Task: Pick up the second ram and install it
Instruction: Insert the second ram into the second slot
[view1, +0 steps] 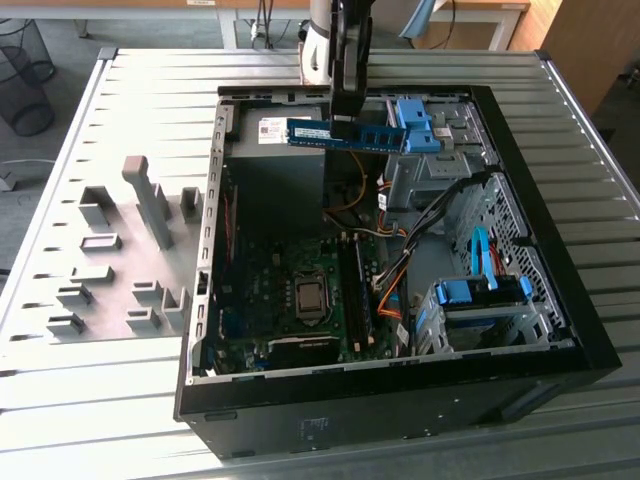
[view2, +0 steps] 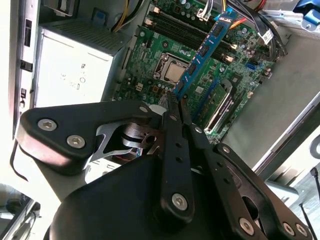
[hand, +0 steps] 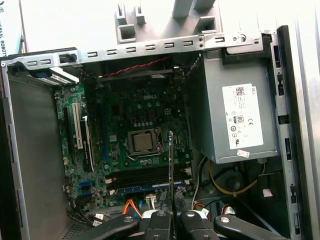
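Observation:
The second ram (view1: 345, 135), a long blue stick with black chips and a white label, hangs level above the back of the open computer case (view1: 560, 330). My gripper (view1: 345, 122) is shut on it near its middle. In the second wrist view the blue stick (view2: 202, 52) runs out from between my fingers (view2: 170, 125) over the green motherboard (view2: 150, 60). In the first wrist view the ram (hand: 170, 165) is seen edge-on, above the memory slots (hand: 145, 176) beside the processor socket (hand: 143, 142).
A grey power supply (view1: 275, 165) fills the case's back corner under the stick. Blue drive brackets (view1: 480, 292) and orange cables (view1: 385, 300) sit at the exterior view's right. A grey fixture plate (view1: 40, 310) with upright blocks lies left of the case.

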